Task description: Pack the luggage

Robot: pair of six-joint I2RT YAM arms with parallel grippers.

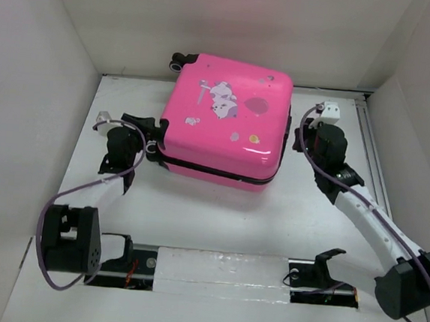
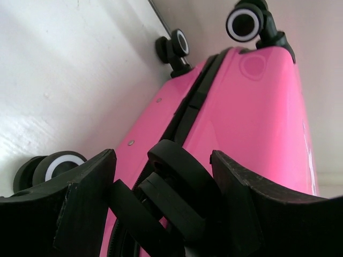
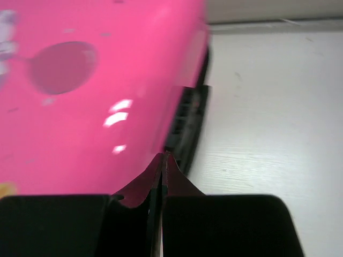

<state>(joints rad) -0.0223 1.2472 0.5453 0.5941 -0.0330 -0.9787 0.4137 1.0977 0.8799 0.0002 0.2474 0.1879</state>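
Note:
The luggage (image 1: 226,124) is a hot-pink hard-shell suitcase lying flat and closed on the white table, stickers on its top shell. In the left wrist view the luggage (image 2: 257,118) runs diagonally across part of the frame, its black wheels (image 2: 245,22) pointing toward the camera. My left gripper (image 1: 157,137) is at the suitcase's left side. Seen from the wrist, my left gripper (image 2: 163,160) is closed on the black zipper pulls (image 2: 177,176), which fill the gap between its fingers. My right gripper (image 1: 296,134) is at the right side; in its wrist view the right gripper (image 3: 165,155) is shut and empty, tips at the zipper seam of the luggage (image 3: 80,107).
White walls enclose the table on the left, back and right. A metal rail (image 1: 371,144) runs along the right wall. A white strip (image 1: 220,271) with black brackets (image 1: 327,261) lies along the near edge between the arm bases.

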